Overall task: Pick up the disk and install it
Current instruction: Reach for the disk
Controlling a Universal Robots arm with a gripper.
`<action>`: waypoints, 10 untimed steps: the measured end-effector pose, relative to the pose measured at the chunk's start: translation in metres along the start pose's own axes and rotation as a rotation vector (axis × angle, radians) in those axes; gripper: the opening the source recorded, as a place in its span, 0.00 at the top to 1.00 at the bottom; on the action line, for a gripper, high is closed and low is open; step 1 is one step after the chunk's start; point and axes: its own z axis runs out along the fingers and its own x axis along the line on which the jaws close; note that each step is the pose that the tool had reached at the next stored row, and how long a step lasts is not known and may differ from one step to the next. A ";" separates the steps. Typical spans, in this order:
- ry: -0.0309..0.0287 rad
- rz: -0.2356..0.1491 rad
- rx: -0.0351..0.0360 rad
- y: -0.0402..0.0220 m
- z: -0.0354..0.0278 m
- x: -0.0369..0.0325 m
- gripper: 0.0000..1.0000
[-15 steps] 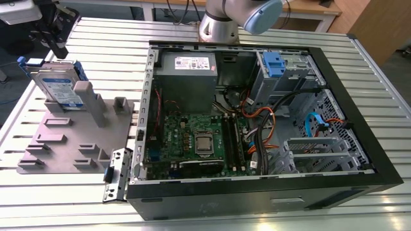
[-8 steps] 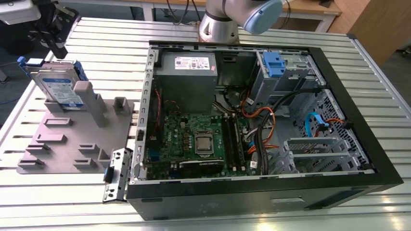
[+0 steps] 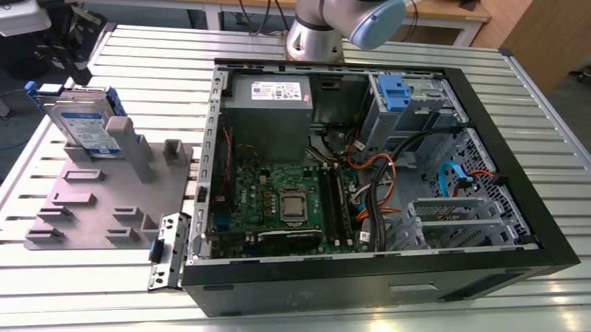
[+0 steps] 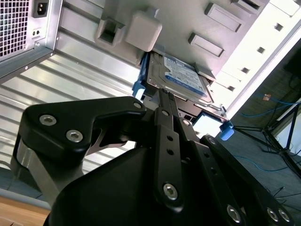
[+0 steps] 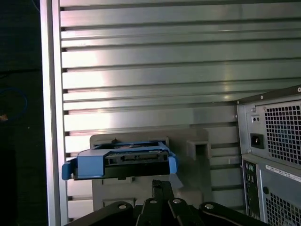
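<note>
The end effector [image 5: 162, 184], black with linked metal arms, has its two fingers drawn together tip to tip and grips nothing. In both wrist views it points at the disk [image 5: 120, 160], which sits just beyond the fingertips. In the second wrist view the tips line up with the disk's near edge, and I cannot tell whether they touch it.

The disk is a flat silver hard drive with a white label crossed by a blue band and blue plastic rails along its sides. In the exterior view it stands on edge, leaning, at the far end of a grey fixture [image 3: 93, 200], a flat plate with raised blocks. A grey post [image 3: 120, 135] of the fixture stands just in front of the disk. The fixture lies on a slatted metal desk [image 3: 157, 62], close to the desk's edge at the exterior view's left.

Beside the fixture, across the middle of the desk, a black computer case [image 3: 369, 280] lies on its side with its panel off. Inside it are a grey power supply [image 3: 268, 111] with a white sticker, a green motherboard [image 3: 277, 200], and a blue clip [image 3: 392, 93] in the drive bay towards the desk's far edge. The robot arm [image 3: 319, 34] stands at the desk's far edge, behind the case.
</note>
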 end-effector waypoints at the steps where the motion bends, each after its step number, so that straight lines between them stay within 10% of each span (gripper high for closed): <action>1: 0.0000 0.000 0.0001 -0.0002 0.0007 0.0013 0.89; 10: -0.0001 0.000 0.0006 -0.0015 0.0071 0.0158 0.89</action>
